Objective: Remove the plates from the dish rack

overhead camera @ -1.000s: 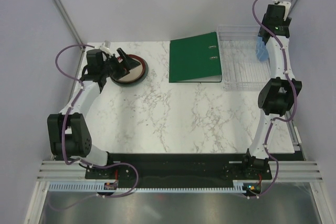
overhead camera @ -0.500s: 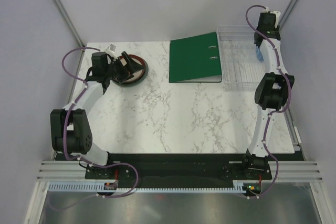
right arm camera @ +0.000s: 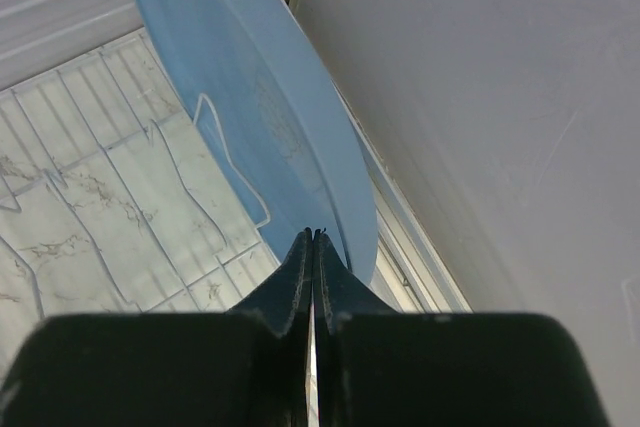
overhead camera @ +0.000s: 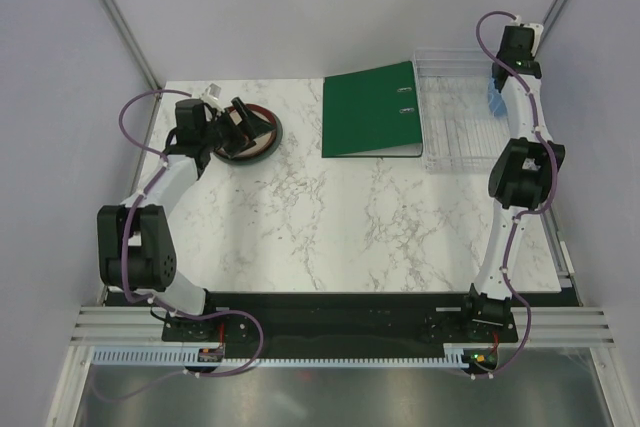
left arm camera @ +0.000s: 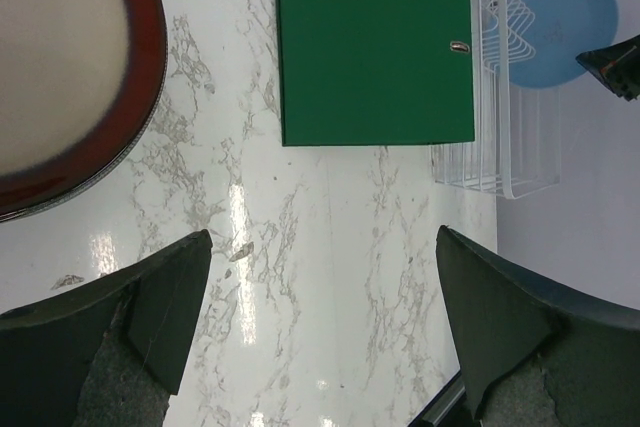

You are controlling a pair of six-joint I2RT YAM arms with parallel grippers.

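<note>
The right gripper [right arm camera: 314,235], fingers pressed together, sat at the rim of the light blue plate [right arm camera: 260,97], which stood on edge in the white dish rack [right arm camera: 90,177]. The left gripper [left arm camera: 322,235] hung spread wide beside the red-rimmed beige plate [left arm camera: 60,77] on the table [left arm camera: 330,277].

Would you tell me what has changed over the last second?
The right arm came down, settling the right gripper on the rim of the blue plate, fingers shut. The left gripper edged right above the stacked plates, open. Blue plate, rack and binder stayed put.
</note>
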